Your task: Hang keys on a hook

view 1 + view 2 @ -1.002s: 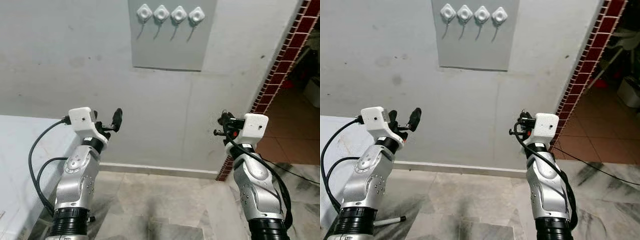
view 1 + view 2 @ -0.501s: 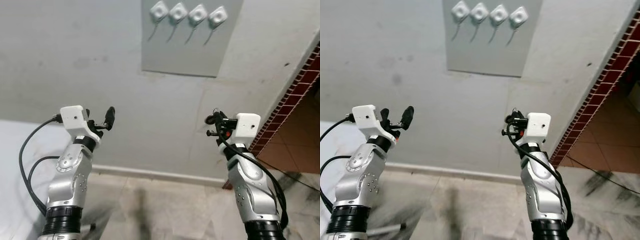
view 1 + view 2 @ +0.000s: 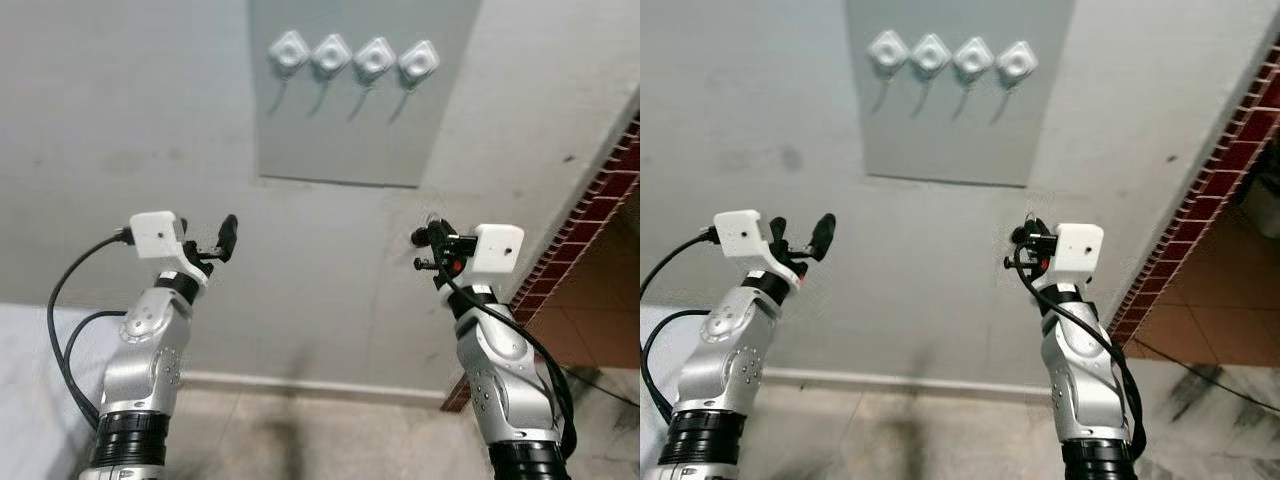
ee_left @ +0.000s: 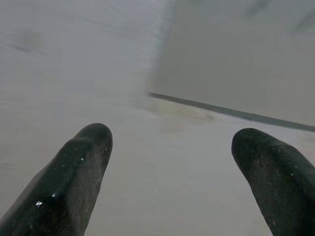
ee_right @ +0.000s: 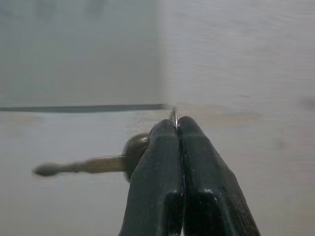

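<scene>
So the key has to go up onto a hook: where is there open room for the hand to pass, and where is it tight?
Open: the bare wall between the left hand and the right hand, below the grey panel. Tight: the four hooks stand close together in one row on the panel. The right hand is shut on the key; the left is open.

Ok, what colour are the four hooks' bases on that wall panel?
White, on the grey panel; the hooks show best in the left eye view.

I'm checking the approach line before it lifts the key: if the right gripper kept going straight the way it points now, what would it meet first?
Probably the bare wall, right by the lower corner of the grey panel. The right gripper, shut on the key, points below the hooks; depth is unclear.
</scene>
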You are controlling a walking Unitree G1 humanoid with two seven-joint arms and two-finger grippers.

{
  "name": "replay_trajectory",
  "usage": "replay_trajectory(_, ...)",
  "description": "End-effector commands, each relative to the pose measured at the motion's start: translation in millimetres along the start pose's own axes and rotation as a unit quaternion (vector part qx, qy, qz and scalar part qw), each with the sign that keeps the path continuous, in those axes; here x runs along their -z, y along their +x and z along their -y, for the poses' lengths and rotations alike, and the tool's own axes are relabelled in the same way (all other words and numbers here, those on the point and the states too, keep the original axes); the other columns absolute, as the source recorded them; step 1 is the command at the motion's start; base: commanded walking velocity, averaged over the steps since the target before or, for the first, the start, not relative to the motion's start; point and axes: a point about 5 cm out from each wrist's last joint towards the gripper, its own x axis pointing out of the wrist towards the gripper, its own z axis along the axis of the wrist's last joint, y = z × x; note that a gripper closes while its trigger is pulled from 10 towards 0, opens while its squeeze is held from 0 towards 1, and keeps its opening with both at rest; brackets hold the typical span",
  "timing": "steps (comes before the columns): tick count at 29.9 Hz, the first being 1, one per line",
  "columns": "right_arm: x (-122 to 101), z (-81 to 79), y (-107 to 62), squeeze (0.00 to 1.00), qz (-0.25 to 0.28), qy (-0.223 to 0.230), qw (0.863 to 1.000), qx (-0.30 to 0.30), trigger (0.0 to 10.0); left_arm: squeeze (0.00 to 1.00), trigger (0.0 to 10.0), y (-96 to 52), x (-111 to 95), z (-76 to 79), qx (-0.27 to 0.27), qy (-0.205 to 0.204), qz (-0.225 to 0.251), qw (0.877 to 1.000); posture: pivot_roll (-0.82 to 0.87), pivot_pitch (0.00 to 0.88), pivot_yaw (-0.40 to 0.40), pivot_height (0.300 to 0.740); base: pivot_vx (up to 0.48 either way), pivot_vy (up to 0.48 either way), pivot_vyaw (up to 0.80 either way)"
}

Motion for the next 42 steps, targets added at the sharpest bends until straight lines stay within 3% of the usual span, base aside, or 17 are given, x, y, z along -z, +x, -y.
replay_trajectory(1, -5.9, -6.8, 2.9, 0.00, 0.011, 0.003, 1.000, -0.007, 10.0, 0.00, 10.0, 0.3, -7.5, -6.0, -0.005, 0.011, 0.009, 1.000, -0.03, 0.000, -0.020, 0.740, 0.480, 0.000, 0.00)
replay_trajectory(18, -6.4, -8.4, 3.1, 0.00, 0.011, 0.005, 1.000, -0.009, 10.0, 0.00, 10.0, 0.4, -7.2, -4.6, -0.003, 0.009, 0.008, 1.000, -0.03, 0.000, -0.019, 0.740, 0.480, 0.000, 0.00)
replay_trajectory(26, -5.5, -9.8, 1.4, 0.00, 0.013, 0.004, 1.000, -0.016, 10.0, 0.00, 10.0, -1.1, -12.0, 6.3, 0.016, 0.010, 0.031, 0.999, -0.03, 0.000, -0.022, 0.740, 0.000, 0.000, 0.00)
replay_trajectory(42, -6.1, -9.1, 0.4, 0.00, 0.011, 0.005, 1.000, -0.014, 10.0, 0.00, 10.0, -1.3, -9.3, 8.2, 0.012, -0.003, 0.021, 1.000, -0.03, 0.000, -0.022, 0.740, 0.000, 0.000, 0.00)
